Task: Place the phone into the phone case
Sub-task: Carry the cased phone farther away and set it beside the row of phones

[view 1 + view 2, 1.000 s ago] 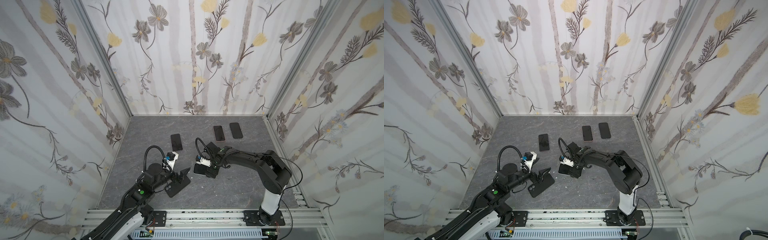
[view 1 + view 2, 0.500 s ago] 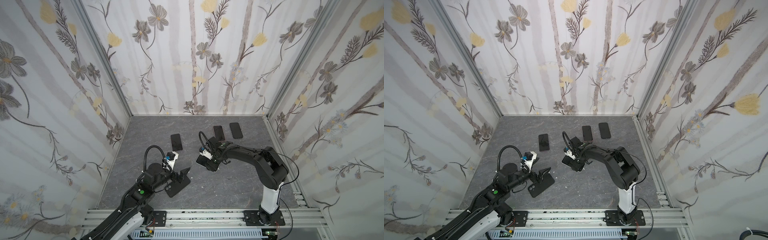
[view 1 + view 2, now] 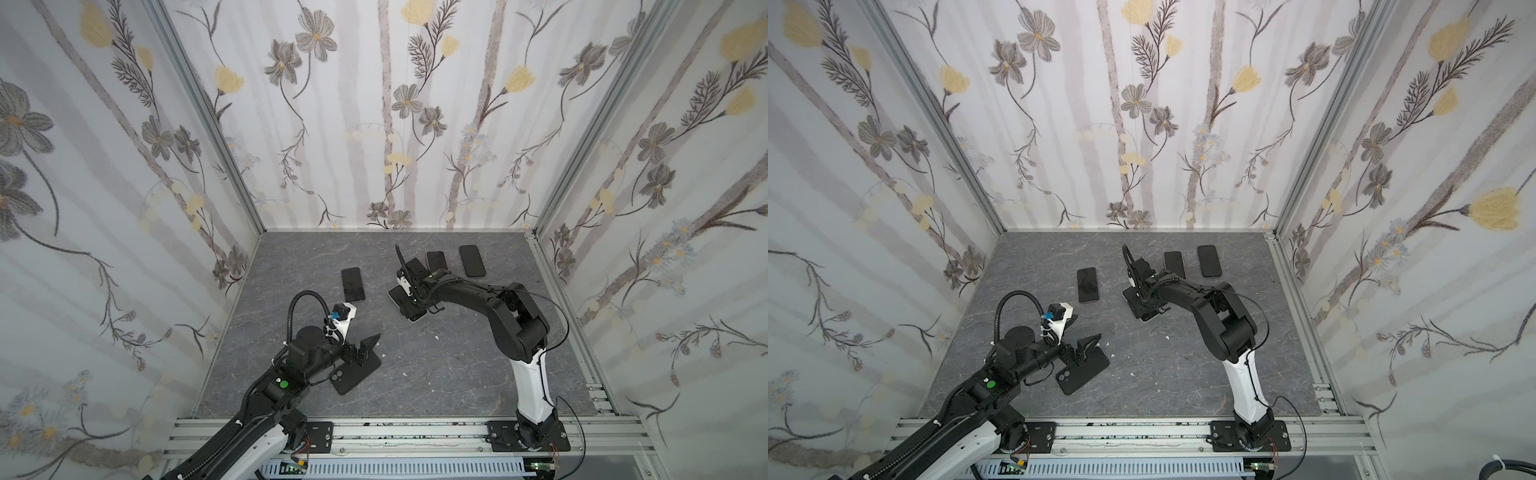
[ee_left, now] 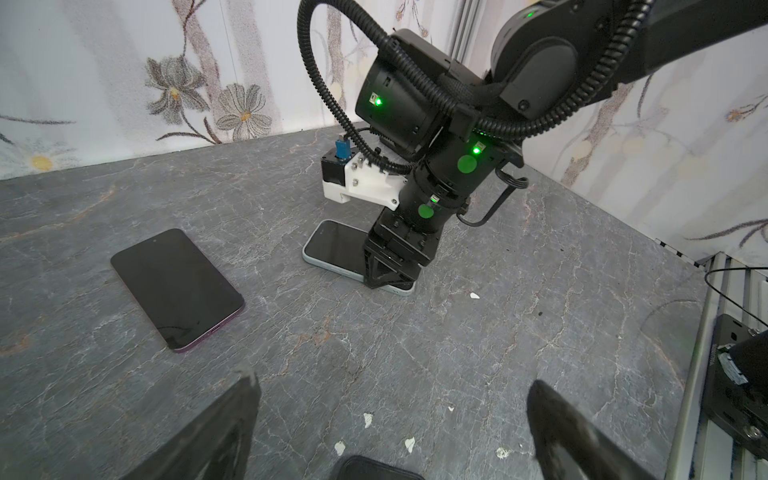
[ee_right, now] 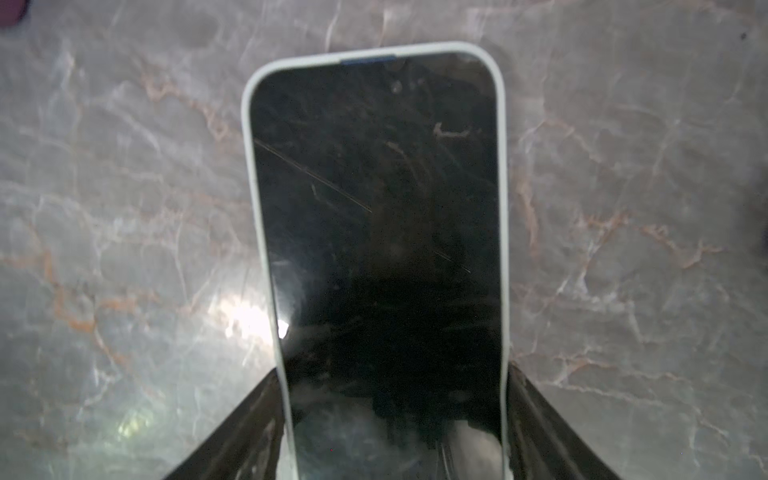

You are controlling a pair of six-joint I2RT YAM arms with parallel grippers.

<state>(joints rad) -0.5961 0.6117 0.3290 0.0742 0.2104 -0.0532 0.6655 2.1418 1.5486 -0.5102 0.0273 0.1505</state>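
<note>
Two fingers (image 5: 249, 424) of the right hand (image 5: 395, 374) are flanking the phone (image 5: 374, 208) along its long edges; whether they are clamping it I cannot tell. It is lying flat on the worktop (image 3: 436, 365), well apart from the case (image 3: 353, 380), over which the left hand (image 4: 392, 399) is hovering, spread wide. Thin edges risk slipping free on lifting.
</note>
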